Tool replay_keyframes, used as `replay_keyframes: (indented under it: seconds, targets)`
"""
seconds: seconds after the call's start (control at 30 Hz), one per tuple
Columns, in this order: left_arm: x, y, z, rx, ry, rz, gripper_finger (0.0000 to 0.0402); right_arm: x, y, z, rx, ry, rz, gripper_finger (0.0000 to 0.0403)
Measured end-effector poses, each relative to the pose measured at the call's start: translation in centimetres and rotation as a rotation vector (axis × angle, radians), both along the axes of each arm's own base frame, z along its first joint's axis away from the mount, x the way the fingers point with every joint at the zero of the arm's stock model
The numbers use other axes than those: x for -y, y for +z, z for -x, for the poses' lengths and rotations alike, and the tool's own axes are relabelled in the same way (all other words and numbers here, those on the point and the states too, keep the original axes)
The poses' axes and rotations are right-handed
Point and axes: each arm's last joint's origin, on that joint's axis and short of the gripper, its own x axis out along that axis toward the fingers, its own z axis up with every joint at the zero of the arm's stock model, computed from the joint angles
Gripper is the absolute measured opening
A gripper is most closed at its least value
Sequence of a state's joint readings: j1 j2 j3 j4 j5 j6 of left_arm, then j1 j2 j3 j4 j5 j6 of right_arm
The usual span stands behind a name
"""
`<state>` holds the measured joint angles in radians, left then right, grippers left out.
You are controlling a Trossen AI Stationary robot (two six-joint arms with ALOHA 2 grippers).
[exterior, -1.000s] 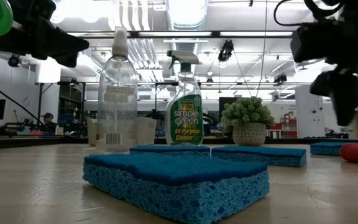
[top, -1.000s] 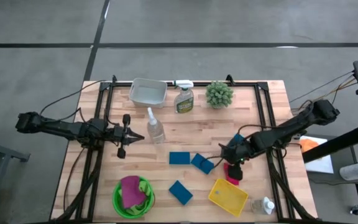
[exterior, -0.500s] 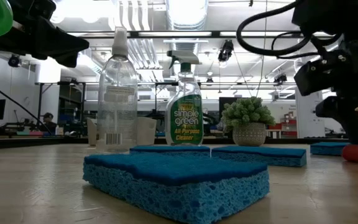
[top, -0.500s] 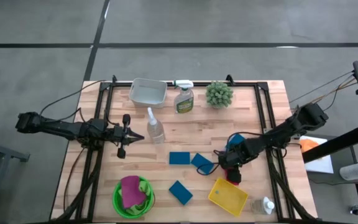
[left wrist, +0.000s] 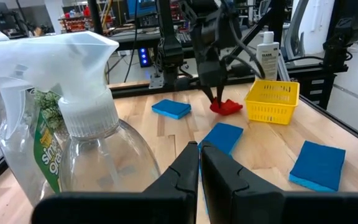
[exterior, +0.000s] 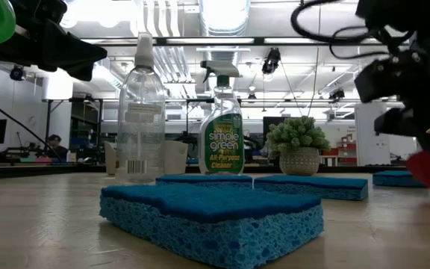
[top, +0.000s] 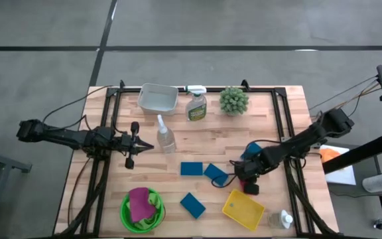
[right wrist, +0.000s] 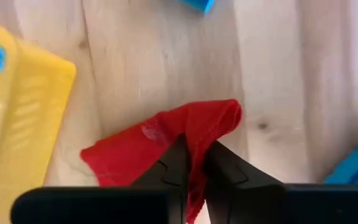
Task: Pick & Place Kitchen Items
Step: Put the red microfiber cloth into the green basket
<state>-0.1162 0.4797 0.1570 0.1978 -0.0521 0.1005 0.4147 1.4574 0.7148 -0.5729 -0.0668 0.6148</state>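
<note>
A small red item point(right wrist: 160, 146) lies crumpled on the wood beside the yellow basket point(top: 243, 209), and my right gripper point(top: 247, 183) is shut on it. It shows in the left wrist view too, as red item point(left wrist: 227, 107). My left gripper point(top: 136, 143) hovers shut at the left, just short of a clear spray bottle point(top: 165, 137), holding nothing. Three blue sponges point(top: 191, 168), point(top: 215, 174), point(top: 192, 204) lie flat mid-table. Pink and green cloths point(top: 140, 202) sit in a green bowl. A small white bottle point(top: 281, 219) stands at the near right. My right gripper pinches a raised fold of the red item point(right wrist: 194, 140) between its two fingers, which come from above, pointing down. The red item bunches up at the fingers. Its outer parts point(right wrist: 107, 158) spread out toward the table beside the basket.
At the far edge stand a clear tub point(top: 158, 98), a green cleaner spray bottle point(top: 196, 105) and a potted plant point(top: 233, 101). The green bowl point(top: 128, 220) is at the near left. Black rails run along both sides of the table.
My right gripper has shifted a little toward the table's left and near edge, come down over the red item and taken hold of it. In the low view the red item now stands bunched and higher than before.
</note>
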Motion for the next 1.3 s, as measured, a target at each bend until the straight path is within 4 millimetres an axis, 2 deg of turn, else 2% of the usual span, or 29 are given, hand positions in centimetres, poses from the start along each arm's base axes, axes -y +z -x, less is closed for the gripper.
replay_keyframes:
  seconds: [0.17,0.33,0.43,0.6,0.77,0.87,1.1,1.3]
  targets:
    - [0.0,0.0,0.0,0.001,-0.001,0.000,0.0020,0.2,1.3,0.3,0.080,0.002,0.033,0.0021]
    - [0.0,0.0,0.0,-0.001,0.003,0.031,0.0020,0.8,3.6,0.7,0.225,-0.006,0.108,0.0019]
    - [0.0,0.0,0.0,-0.001,0.006,0.057,0.0020,1.4,5.4,0.9,0.370,-0.020,0.222,0.0019]
    - [0.0,1.1,-0.1,0.107,0.000,0.080,0.0020,1.9,8.5,0.3,0.743,-0.044,0.404,0.0019]
    - [0.2,2.6,0.0,0.250,-0.080,0.193,0.0020,1.3,10.8,-1.5,1.154,0.012,0.497,0.0018]
    - [0.5,2.9,0.1,0.271,-0.163,0.241,0.0020,0.9,11.3,-2.9,1.317,0.045,0.527,0.0018]
    - [0.8,2.8,-0.2,0.251,-0.205,0.299,0.0023,-0.1,10.9,-7.8,1.318,0.111,0.540,0.0018]
    - [2.2,2.4,-0.6,0.228,-0.334,0.225,0.0069,-2.1,11.5,-12.7,1.218,0.198,0.559,0.0018]
